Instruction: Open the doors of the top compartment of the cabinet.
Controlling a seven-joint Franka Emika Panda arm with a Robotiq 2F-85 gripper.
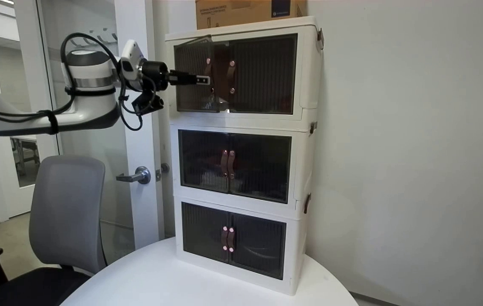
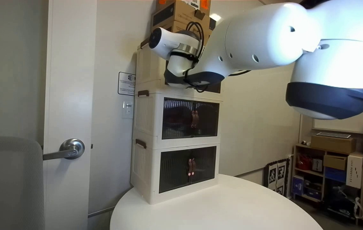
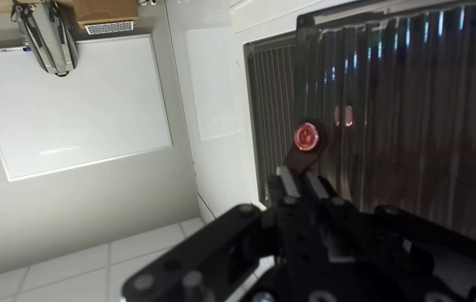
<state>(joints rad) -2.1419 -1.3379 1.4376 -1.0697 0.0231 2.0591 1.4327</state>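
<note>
Pulling straight back was your main risk here: the dark smoked translucent rectangular door (image 1: pixel 192 59), ajar on the boxy white-framed top compartment (image 1: pixel 304 72), would most likely swing in an arc, so a path off it could twist the reddish-brown leather-like strap handle (image 3: pixel 301 158) loose from your grip. Too hard a tug might drag or tip the tall white plastic three-tier cabinet (image 1: pixel 241 205) on its round white worktop (image 1: pixel 139 280) and shift the brown cardboard box (image 1: pixel 245 13) on top. The matching smoked ribbed door (image 1: pixel 262 74) beside that one looked flush, so you probably had it left to do. Your black two-fingered end effector (image 3: pixel 300 178) was closed on the strap handle next to a round coppery rivet (image 3: pixel 306 136), with only the strap between its fingers (image 3: pixel 289 183); whether either also touched the door itself could not be told.
</note>
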